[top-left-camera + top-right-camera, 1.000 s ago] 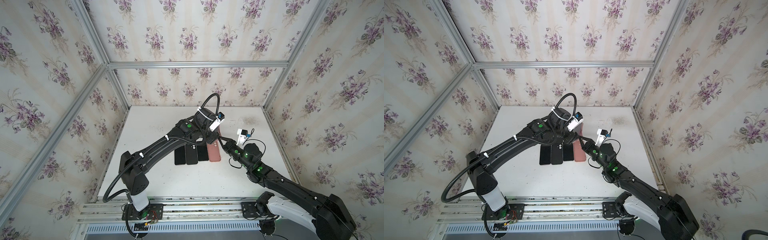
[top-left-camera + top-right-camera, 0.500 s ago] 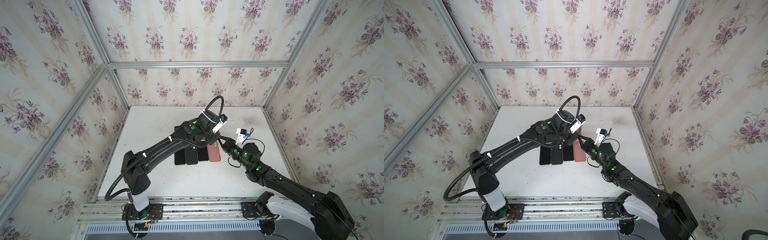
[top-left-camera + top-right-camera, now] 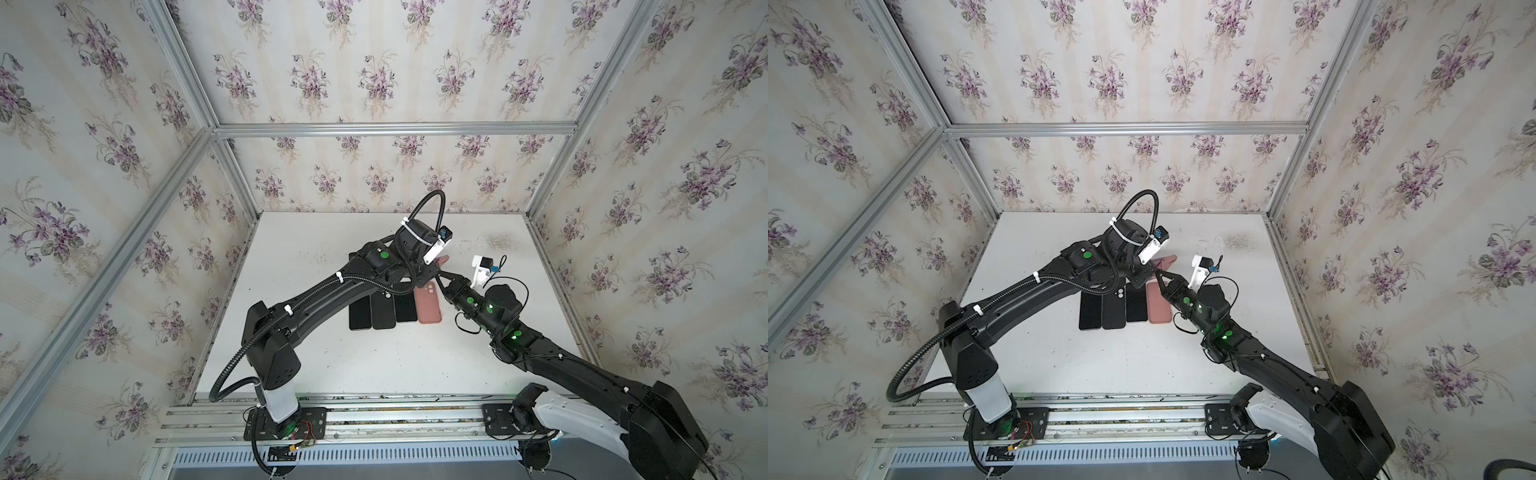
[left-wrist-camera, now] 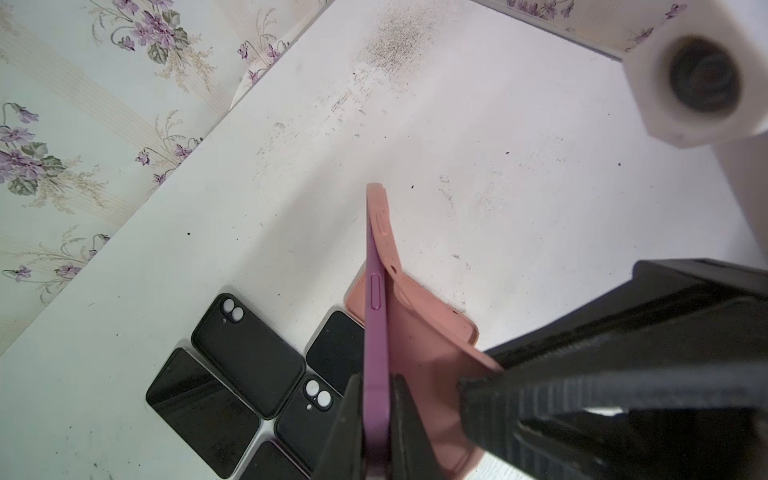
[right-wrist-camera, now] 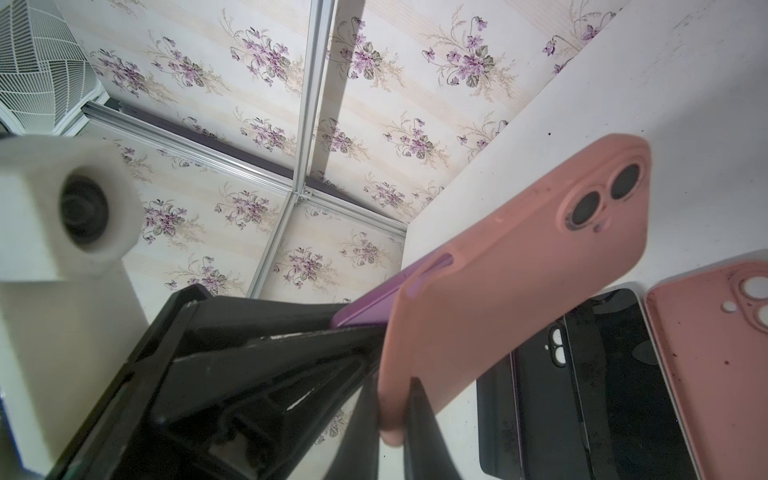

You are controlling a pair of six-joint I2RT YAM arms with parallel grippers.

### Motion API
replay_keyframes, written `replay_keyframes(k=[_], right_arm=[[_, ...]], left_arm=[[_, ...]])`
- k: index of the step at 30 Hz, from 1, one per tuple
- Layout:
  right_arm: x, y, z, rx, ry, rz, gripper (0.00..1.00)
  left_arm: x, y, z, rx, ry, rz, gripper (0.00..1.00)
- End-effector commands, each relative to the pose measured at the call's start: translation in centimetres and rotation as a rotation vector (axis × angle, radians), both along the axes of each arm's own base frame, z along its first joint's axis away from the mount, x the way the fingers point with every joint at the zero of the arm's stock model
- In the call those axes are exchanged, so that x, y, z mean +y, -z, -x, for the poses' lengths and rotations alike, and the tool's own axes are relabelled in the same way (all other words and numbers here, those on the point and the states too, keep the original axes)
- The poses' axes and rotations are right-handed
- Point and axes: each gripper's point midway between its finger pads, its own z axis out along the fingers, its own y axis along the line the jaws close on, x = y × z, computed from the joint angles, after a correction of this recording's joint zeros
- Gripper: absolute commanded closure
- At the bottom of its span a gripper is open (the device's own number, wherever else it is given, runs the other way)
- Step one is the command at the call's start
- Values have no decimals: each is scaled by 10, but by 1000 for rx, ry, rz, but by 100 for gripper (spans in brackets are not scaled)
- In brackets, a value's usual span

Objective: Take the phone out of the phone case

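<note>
purple phone (image 4: 376, 332), pink case (image 5: 519, 291), violet-flowered wallpaper (image 3: 374, 75), white table (image 3: 332, 365)

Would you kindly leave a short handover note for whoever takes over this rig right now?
Left hand: shut on the purple phone, lifted above the table.
Right hand: shut on the edge of the pink case.
Done: case peeled off the phone at the end by the hands.
To do: the far end sits in the case; pull them apart, probably setting both down by the empty pink case.
</note>
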Motion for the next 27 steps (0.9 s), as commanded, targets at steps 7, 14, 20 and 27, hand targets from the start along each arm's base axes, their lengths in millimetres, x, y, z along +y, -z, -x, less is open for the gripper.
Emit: replay_keyframes(k=[7, 14, 20, 27], right_arm=[[-4, -2, -5, 10, 36, -3, 100], [-9, 8, -4, 53, 56, 21, 100], [-15, 16, 0, 87, 76, 46, 100], [-22, 24, 1, 116, 103, 63, 100]], left_arm=[[1, -19, -5, -50, -27, 48, 100], [4, -28, -7, -70, -48, 71, 100], [7, -32, -7, -78, -64, 87, 100], [13, -34, -5, -89, -74, 85, 100]])
